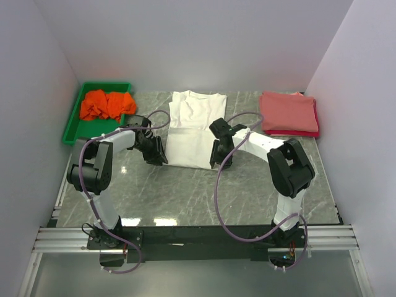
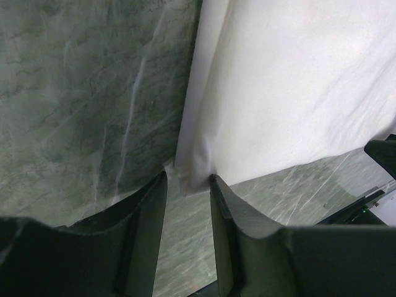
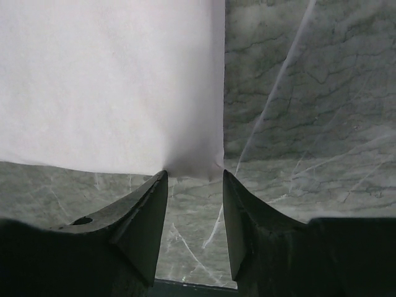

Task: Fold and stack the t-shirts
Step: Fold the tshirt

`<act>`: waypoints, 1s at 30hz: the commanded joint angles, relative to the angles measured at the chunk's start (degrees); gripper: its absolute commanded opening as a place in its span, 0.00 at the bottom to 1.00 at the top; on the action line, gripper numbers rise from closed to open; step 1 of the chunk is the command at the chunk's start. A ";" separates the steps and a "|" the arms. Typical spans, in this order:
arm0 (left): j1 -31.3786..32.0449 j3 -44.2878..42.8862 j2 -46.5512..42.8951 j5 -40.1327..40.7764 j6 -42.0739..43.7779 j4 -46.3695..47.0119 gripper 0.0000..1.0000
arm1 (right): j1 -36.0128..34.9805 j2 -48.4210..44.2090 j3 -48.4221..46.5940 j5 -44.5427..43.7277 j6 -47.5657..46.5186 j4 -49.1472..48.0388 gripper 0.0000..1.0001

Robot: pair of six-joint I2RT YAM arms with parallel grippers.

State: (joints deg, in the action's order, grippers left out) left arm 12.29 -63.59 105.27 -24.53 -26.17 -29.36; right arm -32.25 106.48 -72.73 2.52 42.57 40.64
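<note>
A white t-shirt lies folded lengthwise in the middle of the table, collar at the far end. My left gripper is open at its near left corner, the corner between the fingertips. My right gripper is open at the near right corner, which also sits between the fingertips. A crumpled orange t-shirt lies in the green tray at the far left. A folded salmon-pink t-shirt lies on a red one at the far right.
Marble tabletop spreads toward the near edge. White walls close in the left, back and right sides. Each arm's cable loops over the shirt's sides.
</note>
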 commanded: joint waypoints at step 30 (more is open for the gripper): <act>2.82 0.49 3.18 2.91 1.12 0.18 0.27 | 1.58 2.33 5.14 0.02 0.06 -4.43 0.16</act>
State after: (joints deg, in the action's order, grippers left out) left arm 14.06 -63.35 105.80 -24.12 -26.22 -29.28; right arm -30.96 108.12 -70.04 4.82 42.57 36.10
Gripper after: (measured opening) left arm 0.284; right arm 0.179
